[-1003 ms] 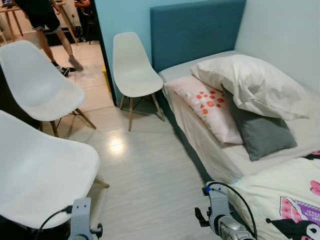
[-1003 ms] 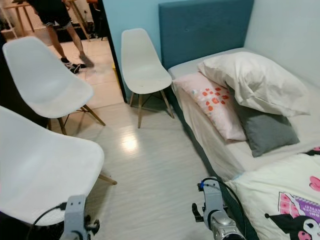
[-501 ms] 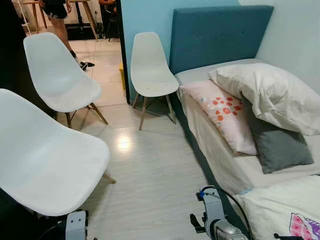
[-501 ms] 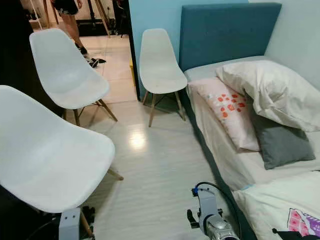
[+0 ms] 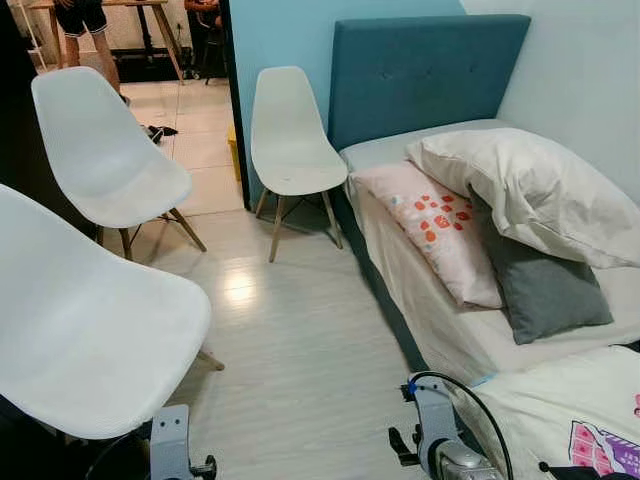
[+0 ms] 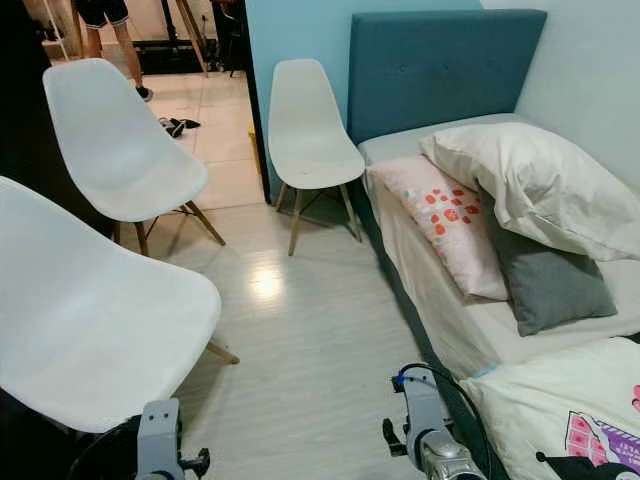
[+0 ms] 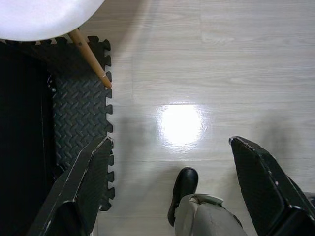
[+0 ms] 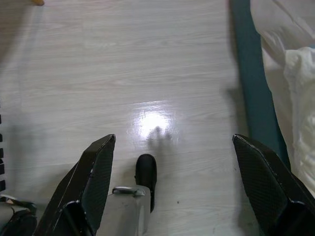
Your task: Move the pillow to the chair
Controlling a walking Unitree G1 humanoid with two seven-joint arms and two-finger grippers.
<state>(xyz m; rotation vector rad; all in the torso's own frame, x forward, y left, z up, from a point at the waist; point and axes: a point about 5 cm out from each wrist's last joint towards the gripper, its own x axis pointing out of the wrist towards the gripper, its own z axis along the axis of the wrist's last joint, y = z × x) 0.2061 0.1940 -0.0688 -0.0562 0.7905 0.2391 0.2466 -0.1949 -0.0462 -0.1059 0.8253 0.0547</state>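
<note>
Three pillows lie at the head of the bed [image 5: 455, 335] on the right: a large white pillow [image 5: 520, 190] on top, a pink flowered pillow [image 5: 430, 225] at the bed's edge and a grey pillow [image 5: 545, 290] beneath the white one. Three white shell chairs stand on the left: a near chair [image 5: 80, 340], a middle chair [image 5: 100, 150] and a far chair [image 5: 290, 135] by the headboard. Both arms hang low. My left gripper [image 7: 170, 141] is open over the floor beside the near chair's leg [image 7: 91, 59]. My right gripper [image 8: 173, 138] is open over the floor beside the bed's base [image 8: 253, 93].
A teal headboard [image 5: 425, 70] stands against the blue wall. A doorway at the back left opens onto a tiled room with a person's legs [image 5: 85, 30] and shoes [image 6: 175, 125]. A black foam mat [image 7: 81, 113] lies under the near chair. A printed blanket [image 5: 570, 420] covers the bed's near end.
The camera has turned a little, so the whole scene has shifted. The person in the doorway has walked farther away. Both arms still hang low.
</note>
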